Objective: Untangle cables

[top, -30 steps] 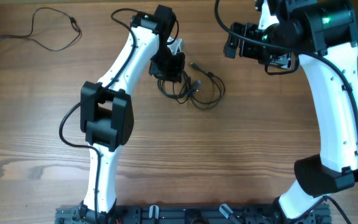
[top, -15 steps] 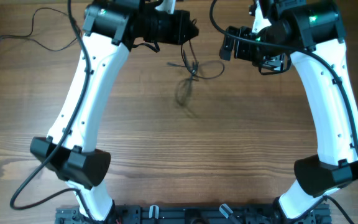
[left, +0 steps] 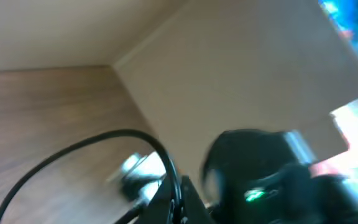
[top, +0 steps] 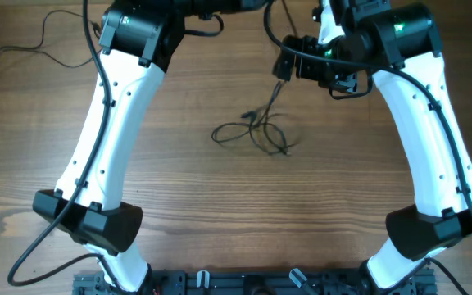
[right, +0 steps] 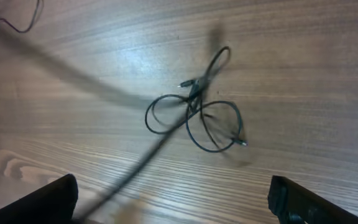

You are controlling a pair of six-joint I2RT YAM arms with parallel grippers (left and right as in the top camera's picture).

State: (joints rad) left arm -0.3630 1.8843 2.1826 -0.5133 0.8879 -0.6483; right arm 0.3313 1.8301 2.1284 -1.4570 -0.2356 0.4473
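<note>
**A:** Start at the right hand. What is it doing?

**B:** The right hand (right: pixel 173 186) hovers over the desk with its two dark fingers (right: pixel 48 199) spread wide and nothing between them.

**A:** And the left hand?

**B:** The left hand (top: pixel 234 5) is mostly cut off at the top edge of the overhead view. Its own wrist picture is a blur (a pale wall, a strip of wood, a black housing with a green light), but the hand is closed.

**A:** Where are the cables?

**B:** A tangled bunch of very thin black wire cables (top: pixel 256 131) lies in overlapping loops on the brown wood-grain desk (top: pixel 342 205), below the right hand. One strand (top: pixel 273 94) runs up from the bunch toward the hands. A single thin black cable (top: pixel 47 37) lies well apart, near the desk's far left corner.
</note>
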